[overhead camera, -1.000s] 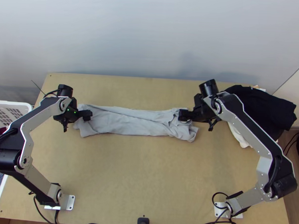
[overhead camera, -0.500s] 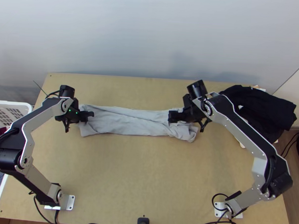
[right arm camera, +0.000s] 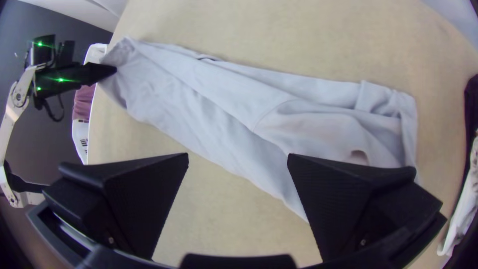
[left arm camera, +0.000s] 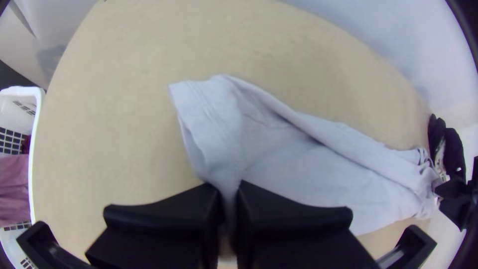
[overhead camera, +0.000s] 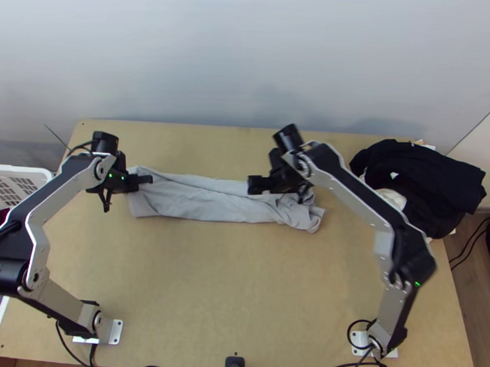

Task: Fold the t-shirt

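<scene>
On the counter (overhead camera: 240,282), the t-shirt (overhead camera: 204,202) strip is gripped at one end by the left claw (left arm camera: 229,189); the right claw (right arm camera: 238,158) is open. Crosswise folding is apparently being started; that end should be carried inward.

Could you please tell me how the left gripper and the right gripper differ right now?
The left gripper has its jaws closed on the t-shirt, while the right gripper has its jaws wide apart, holding nothing. The left gripper is at the shirt's left end; the right gripper is over its right half. Both have black jaws.
</scene>
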Controlling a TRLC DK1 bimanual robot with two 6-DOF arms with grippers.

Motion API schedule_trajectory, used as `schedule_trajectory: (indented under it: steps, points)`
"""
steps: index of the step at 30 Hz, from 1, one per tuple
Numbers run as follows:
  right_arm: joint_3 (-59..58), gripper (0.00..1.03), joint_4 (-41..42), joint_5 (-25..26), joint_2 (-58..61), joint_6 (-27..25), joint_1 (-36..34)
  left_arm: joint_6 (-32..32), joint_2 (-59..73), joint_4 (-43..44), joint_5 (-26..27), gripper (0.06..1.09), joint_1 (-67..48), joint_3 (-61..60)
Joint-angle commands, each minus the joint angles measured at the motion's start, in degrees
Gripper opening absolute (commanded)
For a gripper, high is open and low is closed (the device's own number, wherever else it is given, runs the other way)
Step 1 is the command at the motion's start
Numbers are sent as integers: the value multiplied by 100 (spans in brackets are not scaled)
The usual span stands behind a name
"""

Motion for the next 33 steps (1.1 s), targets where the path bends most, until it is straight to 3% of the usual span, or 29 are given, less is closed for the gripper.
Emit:
schedule_trajectory:
  steps: [1, 9, 21, 24, 33]
  points:
    - [737, 92, 5, -246, 1089, 94, 380, -103, -432, -381, 102, 10, -159, 536]
    - [939, 93, 66, -272, 1853, 67, 503, -253, -686, -803, 251, 10, -677, 1152]
    - [746, 93, 137, -272, 2064, 23, 344, -402, -484, -1339, 699, 10, -1345, 2505]
    - [755, 93, 128, -316, 1818, 67, 283, -411, -273, -1365, 761, 10, -1468, 2769]
    - [790, 99, -417, -1063, 219, 164, -394, -429, 359, -1462, 805, 10, -1987, 3446]
